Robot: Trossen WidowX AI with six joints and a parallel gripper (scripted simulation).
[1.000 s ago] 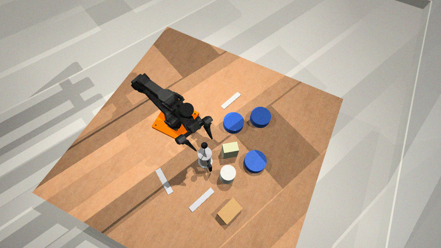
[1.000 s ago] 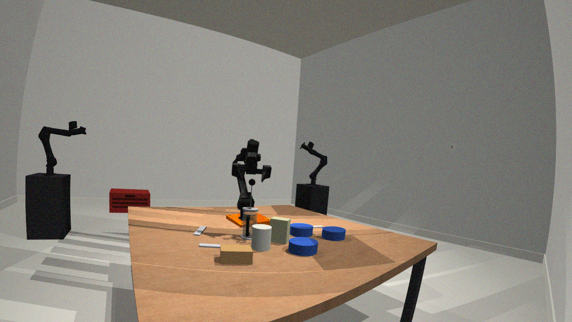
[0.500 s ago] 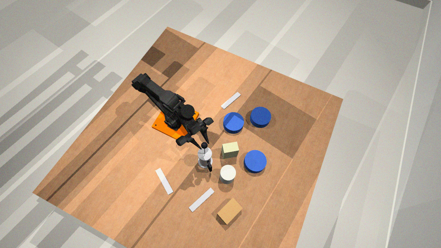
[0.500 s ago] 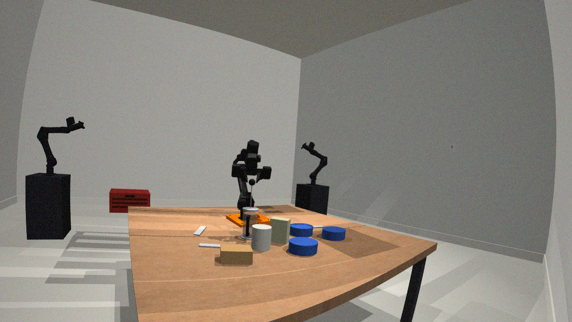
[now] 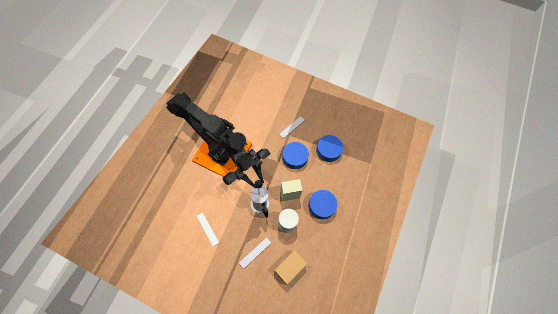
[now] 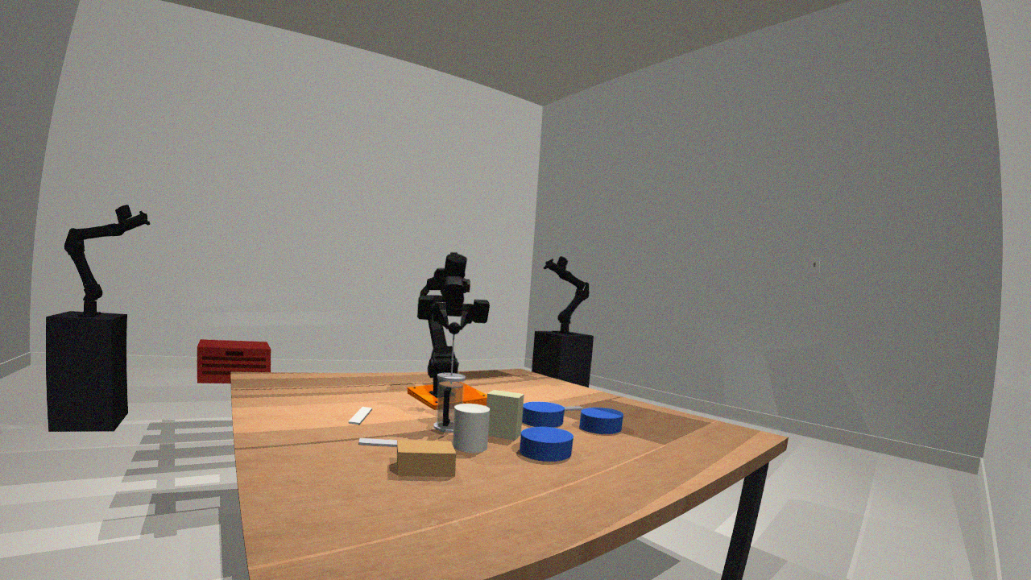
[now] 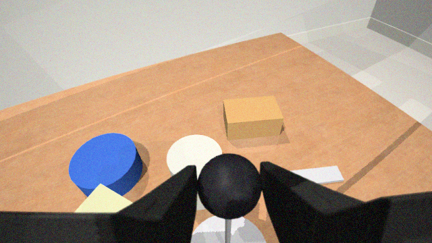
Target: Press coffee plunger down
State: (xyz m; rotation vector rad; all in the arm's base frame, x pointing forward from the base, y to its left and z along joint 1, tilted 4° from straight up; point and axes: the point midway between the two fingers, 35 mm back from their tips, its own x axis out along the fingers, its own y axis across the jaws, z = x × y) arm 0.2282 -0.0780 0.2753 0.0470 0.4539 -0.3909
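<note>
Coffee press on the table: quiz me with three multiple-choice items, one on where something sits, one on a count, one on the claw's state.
1. Which thing stands closest to the coffee press?
A. the tan box
B. the pale yellow block
C. the far pair of blue discs

2. How many blue discs are on the table?
A. two
B. three
C. four

3. What is the claw doing?
A. hanging open above the press
B. shut on nothing
C. shut on the plunger knob

Answers:
1. B: in the top view the pale yellow block sits just beside the press, while the tan box lies near the table edge.
2. B: two blue discs lie side by side and a third sits apart.
3. C: in the wrist view both fingers press against the black plunger knob.
</note>
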